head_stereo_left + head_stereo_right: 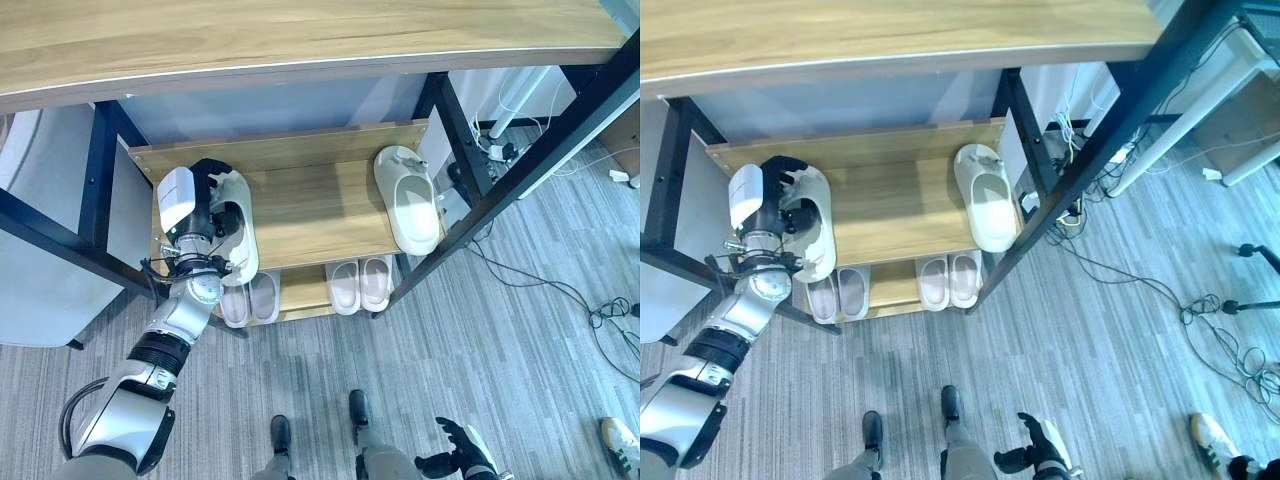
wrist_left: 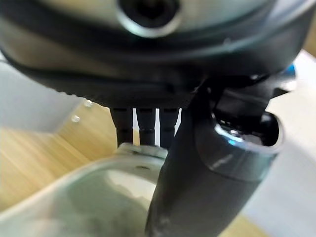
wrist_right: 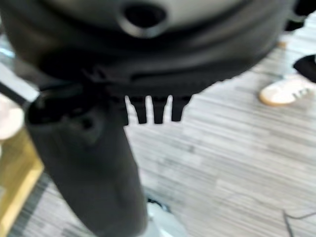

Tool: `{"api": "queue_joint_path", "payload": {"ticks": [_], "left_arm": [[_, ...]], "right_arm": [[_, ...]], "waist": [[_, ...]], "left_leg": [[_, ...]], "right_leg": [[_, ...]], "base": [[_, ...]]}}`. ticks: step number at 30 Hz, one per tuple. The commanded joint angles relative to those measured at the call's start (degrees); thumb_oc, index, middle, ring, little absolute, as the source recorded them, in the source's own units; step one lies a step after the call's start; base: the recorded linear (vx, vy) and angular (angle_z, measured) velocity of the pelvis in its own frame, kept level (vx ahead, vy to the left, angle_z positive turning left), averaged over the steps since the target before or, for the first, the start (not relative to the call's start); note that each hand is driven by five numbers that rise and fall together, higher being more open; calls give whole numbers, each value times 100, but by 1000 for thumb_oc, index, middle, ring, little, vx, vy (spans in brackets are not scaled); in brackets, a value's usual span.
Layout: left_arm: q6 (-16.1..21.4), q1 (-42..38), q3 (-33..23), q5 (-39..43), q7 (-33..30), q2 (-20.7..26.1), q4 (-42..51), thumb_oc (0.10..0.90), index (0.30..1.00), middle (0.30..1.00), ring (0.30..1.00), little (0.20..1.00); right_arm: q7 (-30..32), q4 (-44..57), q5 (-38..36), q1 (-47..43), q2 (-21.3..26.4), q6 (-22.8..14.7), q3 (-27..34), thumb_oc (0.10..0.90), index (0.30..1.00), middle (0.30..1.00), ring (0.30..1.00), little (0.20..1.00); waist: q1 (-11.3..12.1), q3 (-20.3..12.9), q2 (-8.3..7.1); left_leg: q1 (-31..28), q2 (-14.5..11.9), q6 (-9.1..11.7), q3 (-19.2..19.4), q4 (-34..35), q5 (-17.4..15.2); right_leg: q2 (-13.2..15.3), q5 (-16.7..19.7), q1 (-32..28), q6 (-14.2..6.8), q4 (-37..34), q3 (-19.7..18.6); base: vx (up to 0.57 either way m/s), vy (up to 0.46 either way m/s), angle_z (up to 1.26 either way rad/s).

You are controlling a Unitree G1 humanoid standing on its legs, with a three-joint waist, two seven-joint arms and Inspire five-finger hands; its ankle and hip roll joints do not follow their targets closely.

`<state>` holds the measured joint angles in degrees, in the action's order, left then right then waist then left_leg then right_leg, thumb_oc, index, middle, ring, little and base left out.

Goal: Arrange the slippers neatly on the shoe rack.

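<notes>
Fingers of the left hand [image 1: 213, 205] curl over the rim of a white slipper [image 1: 238, 232], thumb not yet clamped on the other side, as the left wrist view shows with the slipper's pale edge between them. Grip looks set to be a side pinch on the upper, probably so the sole can stay flat on the board while the slipper is slid or straightened. That slipper lies at the left end of the shoe rack's middle shelf [image 1: 300, 215], toe pointing toward the wall, slightly angled.

Second white slipper [image 1: 408, 198] of the same kind sits at the right end of the same shelf, well apart from the first one, free of any hand. Judgement: the two make a pair that has yet to be brought side by side, so the task is partway.

Lower shelf [image 1: 300, 290] carries two tidy pairs, each touching or just beside its mate: a greyish pair [image 1: 250, 300] at left, a whitish pair [image 1: 360, 284] at right. Count: six slippers in all, two on the middle shelf, four below. Broad wooden top board [image 1: 300, 40] overhangs the rack, which likely forces the low, forward reach of the left arm.

Right hand [image 1: 462, 455] hangs low near the floor, away from the rack, idle; fingers look loosely relaxed, holding nothing. A person's white sneaker [image 1: 622, 442] shows at the floor's far right.
</notes>
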<state>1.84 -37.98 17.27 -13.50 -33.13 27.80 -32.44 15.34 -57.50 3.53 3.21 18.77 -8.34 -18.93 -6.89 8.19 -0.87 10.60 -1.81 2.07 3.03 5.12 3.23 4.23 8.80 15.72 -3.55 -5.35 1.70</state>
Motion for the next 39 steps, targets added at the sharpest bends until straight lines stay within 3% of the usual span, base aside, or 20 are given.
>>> {"api": "queue_joint_path", "payload": {"ticks": [1,10,15,22,29,30,31,32,39], "left_arm": [[615,-694,164,-415,-269,-16,438,400,300,300,300,300],[475,-1618,1012,-747,-291,-522,-339,400,300,300,300,300],[-64,-2632,1838,-1768,-359,-577,-1189,400,300,300,300,300],[-375,-3776,2759,-2563,-309,-475,-2156,400,300,300,300,300],[-431,-4170,2879,-2560,-269,-593,-2431,400,300,300,300,300],[-455,-4156,2812,-2494,-286,-670,-2497,593,589,589,589,589],[-455,-4156,2812,-2494,-286,-671,-2498,593,589,589,589,589],[-437,-4096,2645,-2269,-268,-857,-2628,800,900,900,900,900],[-396,-3985,2332,-1820,-171,-1224,-2863,800,900,900,900,900]], "right_arm": [[168,49,13,48,208,-55,-16,800,900,900,900,900],[303,-94,-71,-336,354,-64,-199,800,900,900,900,900],[378,-209,-151,-439,457,-170,-246,800,900,900,900,900],[449,-346,-307,-672,505,-323,-280,800,900,900,900,900],[489,-225,-416,-772,493,-432,-322,800,900,900,900,900],[494,-207,-413,-757,478,-426,-337,800,900,900,900,900],[494,-206,-413,-757,479,-426,-337,800,900,900,900,900],[496,-158,-415,-753,447,-425,-369,800,900,900,900,900],[412,-120,-409,-677,404,-411,-378,800,900,900,900,900]], "waist": [[21,-145,72],[-157,45,86],[-309,166,94],[-441,292,132],[-503,305,182],[-509,302,184],[-509,301,184],[-512,303,175],[-474,275,180]], "left_leg": [[134,137,27,-117,-12,-214],[420,108,35,-47,-12,-127],[631,73,50,11,-12,-93],[813,45,63,92,-12,-77],[868,55,75,108,-12,-103],[871,59,73,100,-12,-106],[872,59,73,99,-12,-106],[875,63,71,92,-12,-108],[749,93,73,50,-12,-132]], "right_leg": [[-25,-641,-235,-415,35,-189],[-53,-510,96,-415,35,-300],[-58,-437,342,-446,35,-360],[-54,-363,579,-489,35,-428],[-30,-359,670,-498,35,-417],[-31,-363,674,-494,35,-417],[-31,-363,675,-494,35,-416],[-27,-367,672,-488,35,-412],[-15,-395,557,-456,35,-344]], "base": [[-15,-29,-5],[-33,-31,-7],[-15,-22,-5],[9,-3,-8],[18,8,-5],[7,8,4],[2,6,3],[0,0,0],[4,0,1]]}}
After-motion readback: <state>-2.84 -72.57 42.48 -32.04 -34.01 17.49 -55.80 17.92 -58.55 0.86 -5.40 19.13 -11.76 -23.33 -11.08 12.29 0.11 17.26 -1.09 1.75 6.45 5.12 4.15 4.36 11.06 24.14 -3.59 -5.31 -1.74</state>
